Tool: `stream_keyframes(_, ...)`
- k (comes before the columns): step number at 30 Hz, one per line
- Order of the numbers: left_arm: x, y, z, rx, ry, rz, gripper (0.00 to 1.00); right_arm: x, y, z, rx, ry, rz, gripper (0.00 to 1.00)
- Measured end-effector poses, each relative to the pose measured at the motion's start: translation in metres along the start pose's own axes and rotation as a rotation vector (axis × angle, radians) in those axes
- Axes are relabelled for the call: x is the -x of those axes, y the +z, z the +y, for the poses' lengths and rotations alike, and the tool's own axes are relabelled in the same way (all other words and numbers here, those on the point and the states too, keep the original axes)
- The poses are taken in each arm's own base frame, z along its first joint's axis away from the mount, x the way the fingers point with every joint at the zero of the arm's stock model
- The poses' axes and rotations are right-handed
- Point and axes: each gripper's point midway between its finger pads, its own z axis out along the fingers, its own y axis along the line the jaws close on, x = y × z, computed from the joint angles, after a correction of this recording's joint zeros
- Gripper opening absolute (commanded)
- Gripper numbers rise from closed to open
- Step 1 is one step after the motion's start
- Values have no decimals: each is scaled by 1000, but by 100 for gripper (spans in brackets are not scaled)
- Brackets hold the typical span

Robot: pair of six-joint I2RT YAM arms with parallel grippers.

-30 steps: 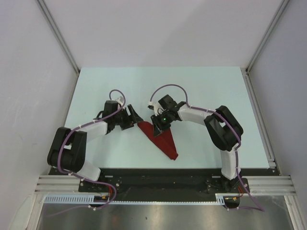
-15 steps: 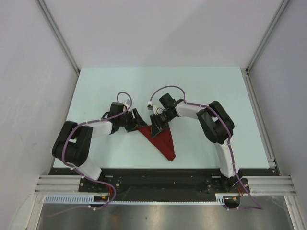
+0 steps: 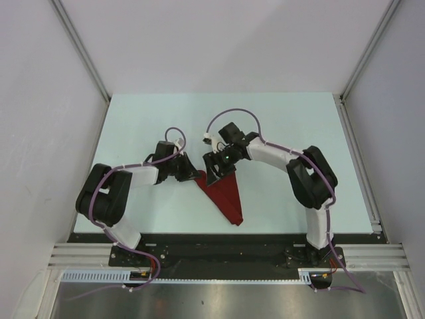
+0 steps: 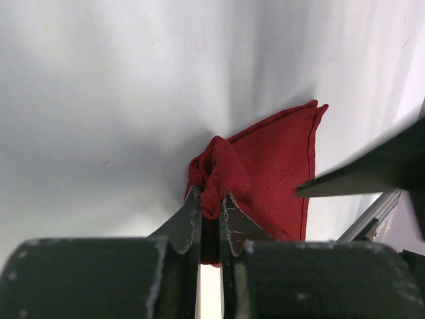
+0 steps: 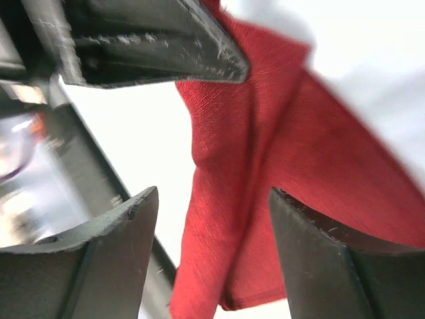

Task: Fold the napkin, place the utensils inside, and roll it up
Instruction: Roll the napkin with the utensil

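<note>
The napkin (image 3: 224, 196) lies on the surface (image 3: 279, 126) as a narrow folded wedge. Its pointed end is nearest the arm bases and its wide end lies farther out. At the left corner of that wide end, a bunched ridge of cloth is pinched in the left claw (image 4: 210, 199), whose jaws are closed to a thin gap on the fabric. Just right of that corner, the right claw (image 5: 212, 196) is held over the napkin with its jaws spread wide. Nothing is gripped by it, and the cloth is seen between and below its fingers. Beyond the napkin's wide end only bare surface is seen, and the utensils are not visible in any view.

Several risks can be judged from here. Only a small bunch is held, so it could slip out if pulled. The layers could be dragged apart and the fold lost if the cloth is lifted by this one corner. A collision is possible because the two claws are so near each other. If the right claw is closed carelessly, one layer may be caught instead of both.
</note>
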Motion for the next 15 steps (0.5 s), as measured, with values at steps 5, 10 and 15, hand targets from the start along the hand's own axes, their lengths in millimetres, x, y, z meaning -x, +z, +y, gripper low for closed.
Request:
stream_keyframes(5,0,0,0,7,-4,6,2,21,-23,20,-303,-177,-135,74)
stream_keyframes(10,1,1,-1,16,-8,14,2,3,5,56,-529,-369,-186,75)
stream_keyframes(15,2,0,-2,24,-10,20,2,-34,19,34,-728,-429,-138,75)
